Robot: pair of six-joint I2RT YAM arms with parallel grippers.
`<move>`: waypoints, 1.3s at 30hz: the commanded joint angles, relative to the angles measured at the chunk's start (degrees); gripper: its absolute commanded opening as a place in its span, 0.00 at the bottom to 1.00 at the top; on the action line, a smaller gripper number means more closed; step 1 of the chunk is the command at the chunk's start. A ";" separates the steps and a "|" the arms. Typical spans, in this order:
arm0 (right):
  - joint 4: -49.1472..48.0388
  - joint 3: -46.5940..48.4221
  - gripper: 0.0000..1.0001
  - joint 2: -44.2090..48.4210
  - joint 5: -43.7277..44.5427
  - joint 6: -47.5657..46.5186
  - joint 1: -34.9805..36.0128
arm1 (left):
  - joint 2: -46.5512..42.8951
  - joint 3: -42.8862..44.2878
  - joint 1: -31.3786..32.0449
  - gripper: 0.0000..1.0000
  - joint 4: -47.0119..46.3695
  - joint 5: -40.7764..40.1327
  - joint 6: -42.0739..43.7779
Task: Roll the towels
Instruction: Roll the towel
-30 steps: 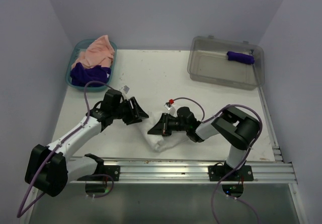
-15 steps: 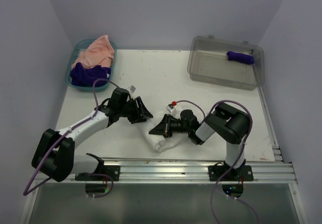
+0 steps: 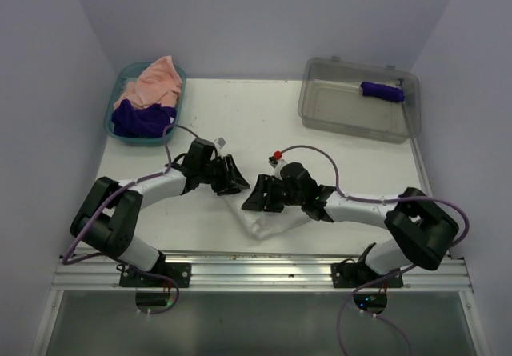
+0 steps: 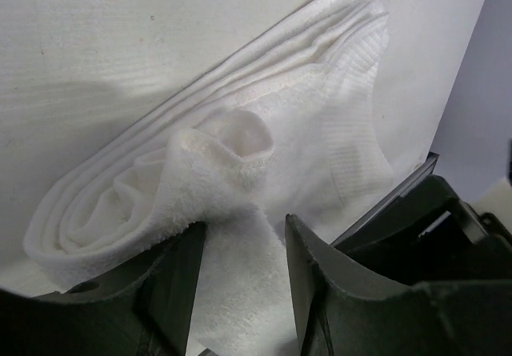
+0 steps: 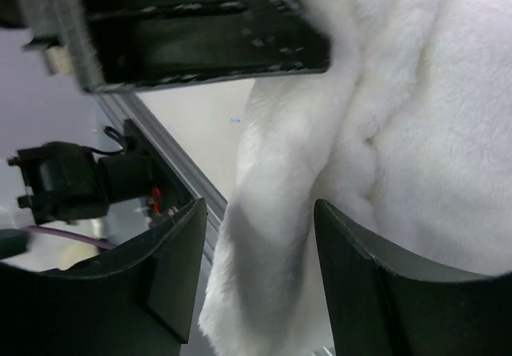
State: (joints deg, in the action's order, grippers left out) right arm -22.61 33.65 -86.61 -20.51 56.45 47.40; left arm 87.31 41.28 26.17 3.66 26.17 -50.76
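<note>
One white towel point(image 5: 416, 132), edges off-frame

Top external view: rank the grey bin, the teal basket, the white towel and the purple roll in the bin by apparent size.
1. grey bin
2. teal basket
3. white towel, partly covered, so its full size is unsure
4. purple roll
</note>
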 commanded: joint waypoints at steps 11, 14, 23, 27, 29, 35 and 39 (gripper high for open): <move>46.86 18.54 0.70 9.54 33.76 -22.16 18.06 | 3.75 -1.90 0.46 0.49 1.52 -3.85 4.62; 49.24 21.44 0.72 5.42 37.29 -23.13 21.41 | 3.40 -2.08 0.54 0.49 1.52 -4.03 4.36; 45.11 22.61 0.47 0.30 41.86 -20.86 23.80 | 2.61 -1.99 0.46 0.49 3.02 -4.81 4.88; 43.01 18.22 0.01 3.98 40.21 -15.85 22.04 | 1.11 -1.82 0.46 0.50 4.07 -5.25 4.97; 37.13 12.45 0.00 8.11 33.92 -12.95 18.97 | 0.15 -1.38 0.54 0.50 4.60 -5.26 5.06; 22.27 -2.50 0.00 15.93 22.90 -3.02 11.68 | -4.95 1.00 0.46 0.56 7.50 -5.08 4.80; 13.41 -9.03 0.00 16.12 18.95 4.26 10.09 | -9.33 2.93 0.46 0.57 9.61 -4.20 4.80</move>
State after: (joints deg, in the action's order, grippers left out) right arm -1.65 28.82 -70.70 2.59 52.42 58.39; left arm 81.43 41.78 26.87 8.91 24.69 -48.31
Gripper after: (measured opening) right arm 0.095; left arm 0.571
